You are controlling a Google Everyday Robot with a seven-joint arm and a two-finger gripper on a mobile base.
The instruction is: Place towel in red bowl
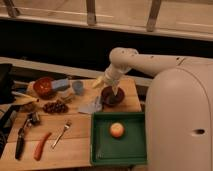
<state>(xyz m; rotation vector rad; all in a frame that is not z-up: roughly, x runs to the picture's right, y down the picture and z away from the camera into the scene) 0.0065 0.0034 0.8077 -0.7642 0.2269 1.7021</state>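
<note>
Gripper (114, 90): hanging well above the dark bowl (112, 98). It is open and not gripping anything.
Arm (145, 62): white, reaching in from the right of the dark bowl.
Dark bowl: on the wooden table (75, 150), towards its far right corner.
Towel (92, 106): pale grey, crumpled on the table just left of the dark bowl, at its edge. Not in the red bowl.
Red bowl (43, 86): well left of the dark bowl, apart from the towel.
Blue block (61, 84): left of the dark bowl, just beside the red bowl.
Green tray (100, 150): just in front of the dark bowl, holding one round fruit (117, 130).
Fork (61, 134): front-left of the dark bowl, lying flat.
</note>
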